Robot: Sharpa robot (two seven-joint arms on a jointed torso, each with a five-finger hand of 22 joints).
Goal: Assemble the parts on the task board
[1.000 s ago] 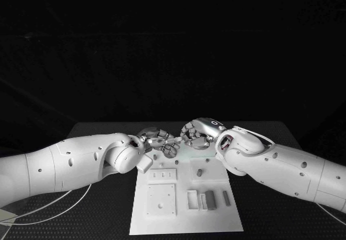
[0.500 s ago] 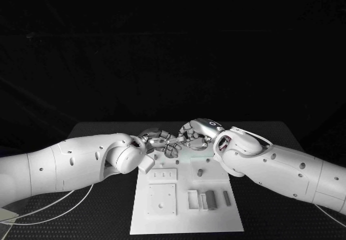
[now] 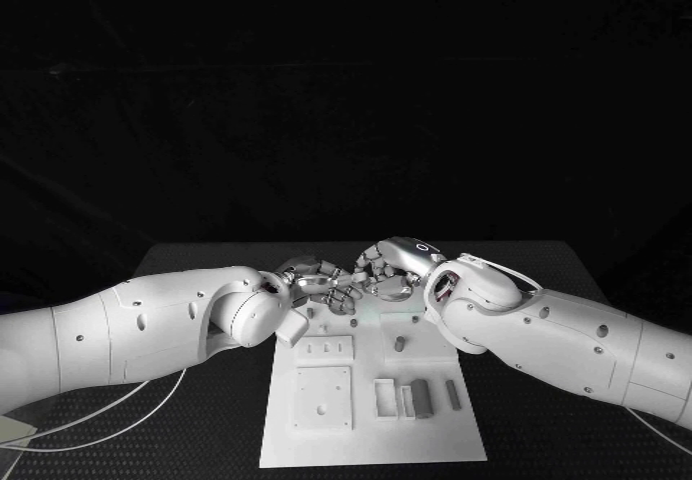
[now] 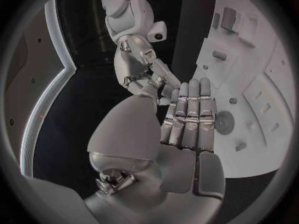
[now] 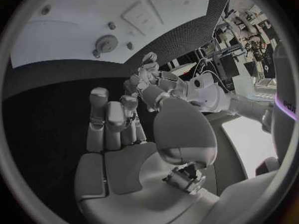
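Two hands meet above the far end of the task board (image 3: 368, 420), fingertips almost touching. The left hand (image 3: 320, 283) comes in from nine o'clock, the right hand (image 3: 392, 268) from three o'clock. Whether either pinches a part I cannot tell: the left wrist view shows the left hand's fingers (image 4: 190, 115) lying straight and together with nothing plainly in them, and the right wrist view shows the right hand's fingers (image 5: 107, 115) curled inward, contents hidden.

On the board, small grey parts (image 3: 415, 398) lie in a cluster toward five o'clock, a short peg (image 3: 398, 344) stands near the middle, and a small gear (image 5: 106, 44) sits near the far end.

By their look, these parts are light, rigid and smooth, likely to slip; a fingertip pinch across the flat sides of the blocks, or around the peg's shaft, seems the best hold.

Compared with a second ago, the hands have barely moved and the gap between them was already nearly closed; the board's parts lie unchanged.
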